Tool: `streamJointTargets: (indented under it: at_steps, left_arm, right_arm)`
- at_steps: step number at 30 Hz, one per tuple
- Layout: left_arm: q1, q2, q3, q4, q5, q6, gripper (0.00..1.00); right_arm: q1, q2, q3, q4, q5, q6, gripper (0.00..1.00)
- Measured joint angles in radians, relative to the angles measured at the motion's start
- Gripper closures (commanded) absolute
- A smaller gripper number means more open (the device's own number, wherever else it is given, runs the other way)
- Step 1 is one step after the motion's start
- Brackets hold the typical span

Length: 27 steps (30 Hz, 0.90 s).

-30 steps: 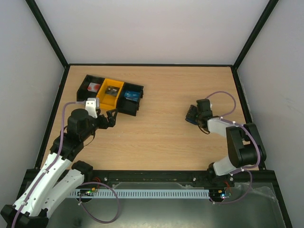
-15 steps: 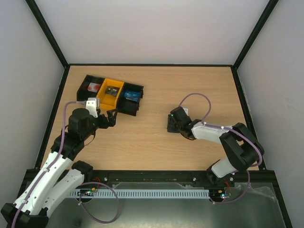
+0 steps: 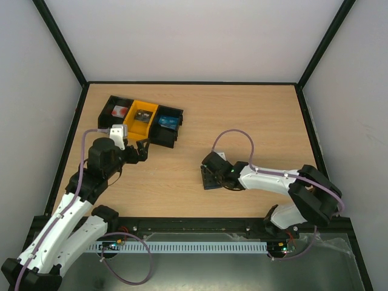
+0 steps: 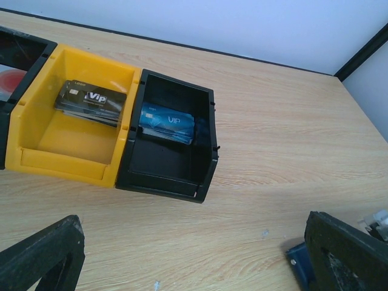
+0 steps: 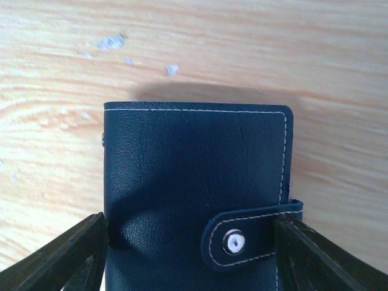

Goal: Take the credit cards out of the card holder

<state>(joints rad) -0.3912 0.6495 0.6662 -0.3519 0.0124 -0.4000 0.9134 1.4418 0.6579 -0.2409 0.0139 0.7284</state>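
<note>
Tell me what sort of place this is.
Most likely a robotics lab test cell: a wooden table boxed in by plain white panels, a left arm and right arm bolted at its near edge, and small sorting bins holding cards.

The top external view looked down from behind onto the whole bench (image 3: 242, 109). The left wrist view faced, low and near, the bins (image 4: 73, 160) both showed; the right wrist view hung close over the card holder (image 5: 182, 182).
</note>
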Motion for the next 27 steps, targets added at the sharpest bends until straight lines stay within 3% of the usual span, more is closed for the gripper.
streamJointTargets:
  at_steps: [5,10,16,27]
  left_arm:
    - [0.0,0.009,0.0,0.0,-0.005,0.0,0.0]
    - [0.0,0.018,0.0,0.0,-0.006,0.0,0.0]
    - [0.0,0.022,0.0,0.0,-0.006,0.0,0.0]
    - [0.0,0.047,0.0,0.0,-0.006,0.0,0.0]
  right_arm:
    - [0.003,-0.069,0.002,-0.116,-0.006,0.005,0.31]
    - [0.003,-0.079,0.007,-0.159,0.005,0.002,0.51]
    - [0.003,-0.064,0.012,-0.172,0.022,-0.005,0.63]
    - [0.003,-0.03,0.074,-0.176,0.047,-0.014,0.7]
